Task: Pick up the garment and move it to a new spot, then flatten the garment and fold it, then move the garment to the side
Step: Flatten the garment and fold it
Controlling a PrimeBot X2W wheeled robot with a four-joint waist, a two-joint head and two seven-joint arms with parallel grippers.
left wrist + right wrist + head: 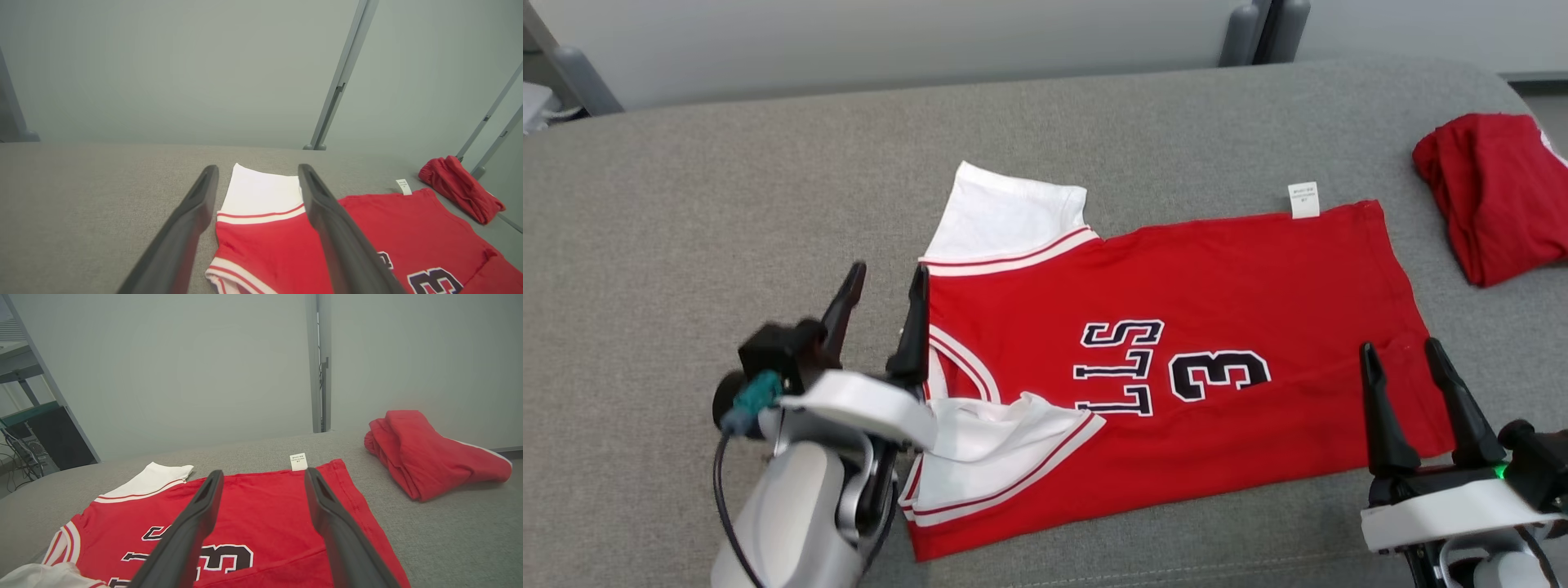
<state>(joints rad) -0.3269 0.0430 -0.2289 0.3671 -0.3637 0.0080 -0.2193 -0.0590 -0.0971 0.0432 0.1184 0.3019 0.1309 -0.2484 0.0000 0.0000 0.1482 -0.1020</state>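
The grey fabric-covered tabletop point(686, 204) carried the work. The left end effector point(889, 269) was spread and empty at the collar end of the red jersey point(1217, 286). The right end effector point(1400, 345), likewise spread and empty, was at its near hem corner. The jersey lay flat at mid-tabletop. A folded red garment point(1494, 188) lay well apart at the far right.

The left gripper point(889, 268) has two long dark fingers point(913, 327), matte and narrowing to the tip. Behind them there is a white curved plate point(866, 404), a black block point(772, 351) and a teal plug point(756, 394) with a thin black cable point(721, 506). The forearm point(792, 514) is pale grey and rounded. The right gripper point(1400, 345) has the same fingers, a white base point(1445, 510) and a small green light point(1497, 471).
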